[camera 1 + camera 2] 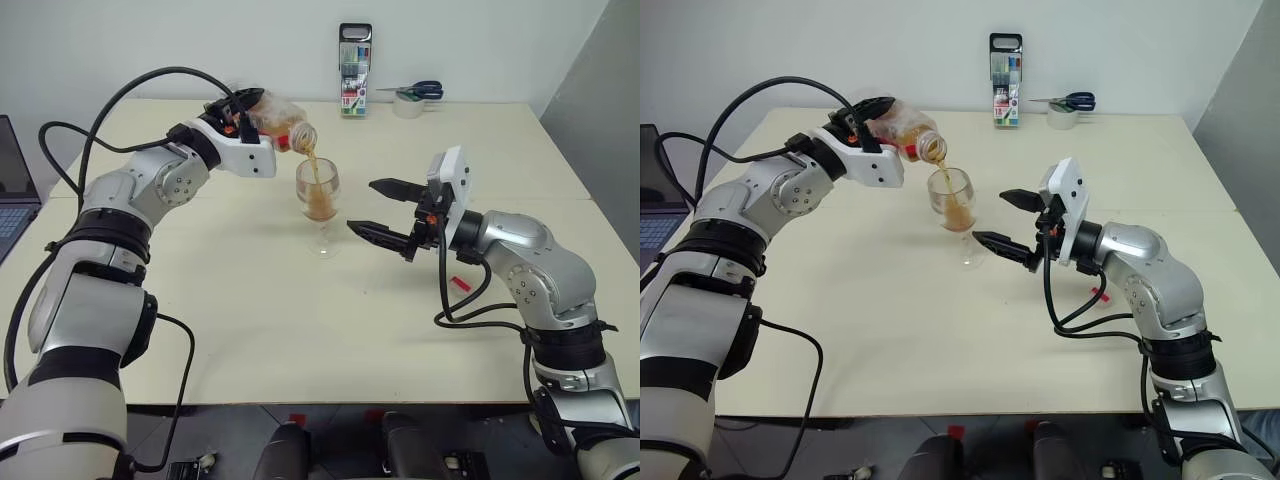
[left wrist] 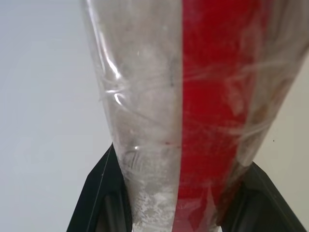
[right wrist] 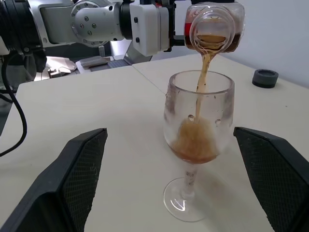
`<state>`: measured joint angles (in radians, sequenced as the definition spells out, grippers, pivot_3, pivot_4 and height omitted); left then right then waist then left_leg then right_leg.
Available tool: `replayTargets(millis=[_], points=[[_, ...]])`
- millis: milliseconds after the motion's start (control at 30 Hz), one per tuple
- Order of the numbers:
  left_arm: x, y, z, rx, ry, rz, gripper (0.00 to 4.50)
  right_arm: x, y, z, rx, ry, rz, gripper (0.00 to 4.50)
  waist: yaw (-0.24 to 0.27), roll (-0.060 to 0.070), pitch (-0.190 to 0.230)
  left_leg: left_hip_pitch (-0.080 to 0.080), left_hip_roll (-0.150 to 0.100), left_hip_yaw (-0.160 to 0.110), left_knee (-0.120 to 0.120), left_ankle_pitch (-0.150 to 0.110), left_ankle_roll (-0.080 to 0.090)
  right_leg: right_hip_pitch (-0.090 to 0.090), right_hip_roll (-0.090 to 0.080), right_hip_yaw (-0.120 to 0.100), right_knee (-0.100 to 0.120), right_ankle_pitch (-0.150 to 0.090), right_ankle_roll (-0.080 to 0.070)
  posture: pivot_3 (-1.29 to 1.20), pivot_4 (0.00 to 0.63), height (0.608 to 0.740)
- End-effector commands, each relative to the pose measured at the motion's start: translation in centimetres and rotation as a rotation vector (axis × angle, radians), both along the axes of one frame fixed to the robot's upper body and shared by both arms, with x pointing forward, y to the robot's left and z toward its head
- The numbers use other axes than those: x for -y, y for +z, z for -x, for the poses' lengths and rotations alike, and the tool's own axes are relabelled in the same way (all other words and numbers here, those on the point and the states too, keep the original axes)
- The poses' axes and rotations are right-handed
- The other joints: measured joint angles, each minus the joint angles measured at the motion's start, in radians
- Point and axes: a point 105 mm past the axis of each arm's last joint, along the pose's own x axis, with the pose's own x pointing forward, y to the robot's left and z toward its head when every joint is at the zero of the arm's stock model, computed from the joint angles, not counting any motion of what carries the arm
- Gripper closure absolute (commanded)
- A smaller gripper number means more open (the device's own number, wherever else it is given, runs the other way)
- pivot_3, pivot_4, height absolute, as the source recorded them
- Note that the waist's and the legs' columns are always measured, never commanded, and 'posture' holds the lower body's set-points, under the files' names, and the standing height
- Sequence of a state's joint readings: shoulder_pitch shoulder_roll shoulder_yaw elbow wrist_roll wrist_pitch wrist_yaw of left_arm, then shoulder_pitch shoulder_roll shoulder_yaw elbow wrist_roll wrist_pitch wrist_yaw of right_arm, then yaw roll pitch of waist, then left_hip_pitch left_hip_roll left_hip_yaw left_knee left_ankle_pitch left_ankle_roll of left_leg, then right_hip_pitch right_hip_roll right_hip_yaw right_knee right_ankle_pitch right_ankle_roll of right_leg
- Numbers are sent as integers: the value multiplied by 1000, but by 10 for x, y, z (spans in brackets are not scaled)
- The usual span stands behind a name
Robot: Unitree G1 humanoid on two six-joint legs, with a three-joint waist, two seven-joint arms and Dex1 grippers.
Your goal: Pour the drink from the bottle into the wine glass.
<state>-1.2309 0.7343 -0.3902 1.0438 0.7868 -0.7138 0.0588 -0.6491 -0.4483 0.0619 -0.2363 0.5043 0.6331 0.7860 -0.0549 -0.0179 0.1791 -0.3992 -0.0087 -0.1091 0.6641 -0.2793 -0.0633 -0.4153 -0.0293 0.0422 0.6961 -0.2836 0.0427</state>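
I see left hand clamped on tilted bottle, drink streaming into wine glass mid-bench; right hand spread wide beside the glass, apart.

Even, diffuse room light falls from above, leaving the pale tabletop bright, with only soft, faint shadows. The head views are sharp throughout. Small highlights glint on the wine glass and on the crinkled bottle, which looks soft and out of focus seen so near in the left wrist view.
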Motion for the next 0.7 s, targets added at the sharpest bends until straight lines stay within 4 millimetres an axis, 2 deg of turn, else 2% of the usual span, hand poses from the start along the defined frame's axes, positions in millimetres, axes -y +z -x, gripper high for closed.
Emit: replayTargets(millis=[33, 700], points=[[0, 27, 4, 81, -10, 0, 2791, -4, 13, 10, 58, 36, -23, 0, 0, 0, 0, 0, 0, 0, 0, 0, 0, 0, 0, 0, 0, 0, 0, 0, 150, 740], [-2, 31, 4, 95, 1, -21, 2791, -7, 11, 11, 49, 38, -26, 0, -1, 0, 0, 0, 0, 0, 0, 0, 0, 0, 0, 0, 0, 0, 0, 0, 150, 740]])
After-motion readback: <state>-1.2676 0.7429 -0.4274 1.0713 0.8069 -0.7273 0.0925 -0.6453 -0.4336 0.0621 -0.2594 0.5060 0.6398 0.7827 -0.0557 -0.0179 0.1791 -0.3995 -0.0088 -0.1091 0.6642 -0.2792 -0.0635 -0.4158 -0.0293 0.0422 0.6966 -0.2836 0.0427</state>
